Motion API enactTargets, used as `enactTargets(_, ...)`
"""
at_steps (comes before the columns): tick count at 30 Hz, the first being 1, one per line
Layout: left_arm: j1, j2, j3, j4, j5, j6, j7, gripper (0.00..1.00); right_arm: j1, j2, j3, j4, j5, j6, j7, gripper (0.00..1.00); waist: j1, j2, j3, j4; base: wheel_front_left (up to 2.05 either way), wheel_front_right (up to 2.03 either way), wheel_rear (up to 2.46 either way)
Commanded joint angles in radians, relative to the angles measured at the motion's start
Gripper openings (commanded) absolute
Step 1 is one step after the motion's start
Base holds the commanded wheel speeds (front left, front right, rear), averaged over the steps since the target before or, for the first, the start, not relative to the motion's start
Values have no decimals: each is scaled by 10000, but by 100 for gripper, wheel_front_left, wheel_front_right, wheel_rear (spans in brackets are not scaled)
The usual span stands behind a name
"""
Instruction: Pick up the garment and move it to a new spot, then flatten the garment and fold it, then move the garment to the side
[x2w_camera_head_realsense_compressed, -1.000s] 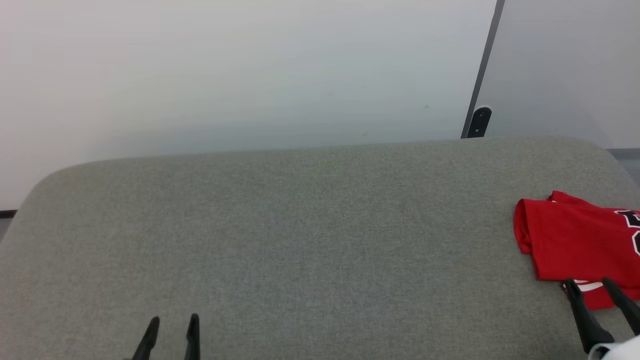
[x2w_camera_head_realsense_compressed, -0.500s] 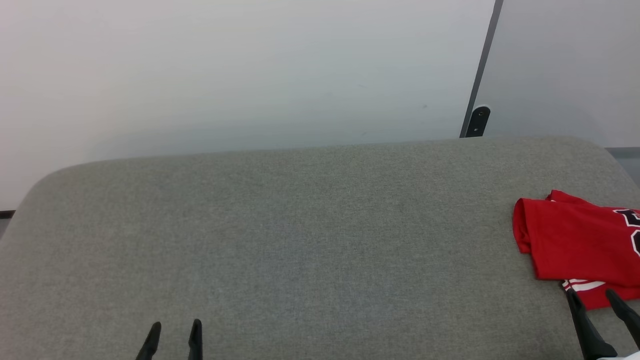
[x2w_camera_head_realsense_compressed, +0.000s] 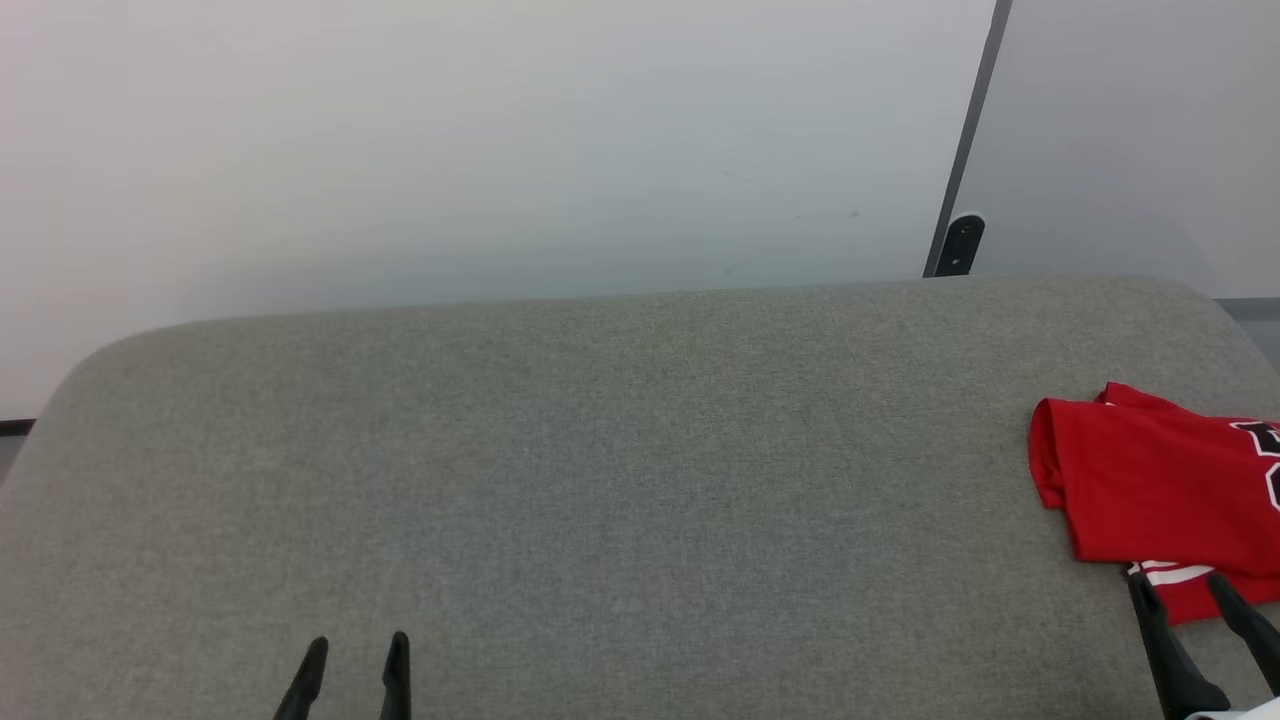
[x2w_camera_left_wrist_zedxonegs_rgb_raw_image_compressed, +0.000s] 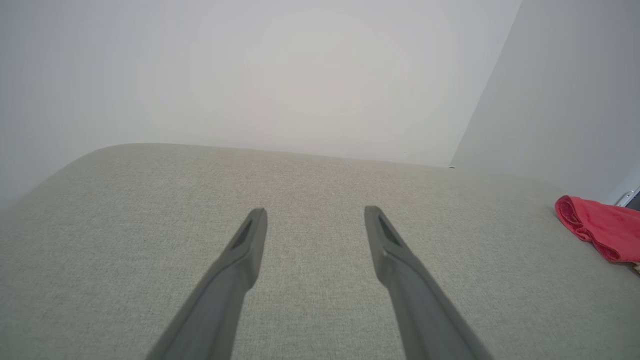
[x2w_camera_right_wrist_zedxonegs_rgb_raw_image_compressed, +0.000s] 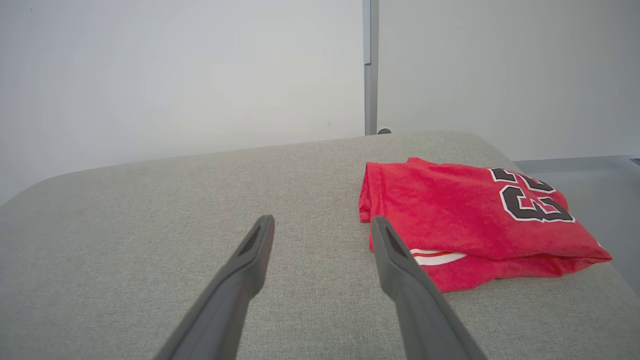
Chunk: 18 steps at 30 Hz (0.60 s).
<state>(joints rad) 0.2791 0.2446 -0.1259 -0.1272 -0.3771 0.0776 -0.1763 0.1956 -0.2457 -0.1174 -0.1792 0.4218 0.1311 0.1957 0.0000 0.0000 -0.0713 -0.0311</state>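
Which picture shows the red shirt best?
The right wrist view: the whole folded shirt, lettering and white stripe. The head view cuts it off at its right edge; the left wrist view catches a red corner.

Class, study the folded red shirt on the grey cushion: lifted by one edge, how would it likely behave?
Probably floppy: the garment lies in soft, rounded folds, so its layers would likely droop and unfold. Likely light, being thin cloth. Pushed, it would probably bunch rather than slide, since the grey cushion looks coarse-woven.
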Motion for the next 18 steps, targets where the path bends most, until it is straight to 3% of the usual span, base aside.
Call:
enactTargets(1, -80, 15, -10, -3, 0, 27, 3, 100, 102, 52, -36, -53, -8, -9, 21, 100, 0, 0, -6, 1, 0, 0, 0)
enactTargets(15, -185, 69, -121, -48, 50, 84, -74, 100, 148, 209, -63, -228, -161, -9, 136, 100, 0, 0, -18, 21, 0, 0, 0)
enactTargets(16, -119, 53, -125, -27, 4, 63, -52, 0, 51, 181, -50, -191, -99, 0, 136, 0, 0, 0, -18, 21, 0, 0, 0)
enactTargets(18, -80, -3, -158, 112, -22, 60, -52, 0, 60, 263, -26, -42, -87, 2, 160, 0, 0, 0, -18, 21, 0, 0, 0)
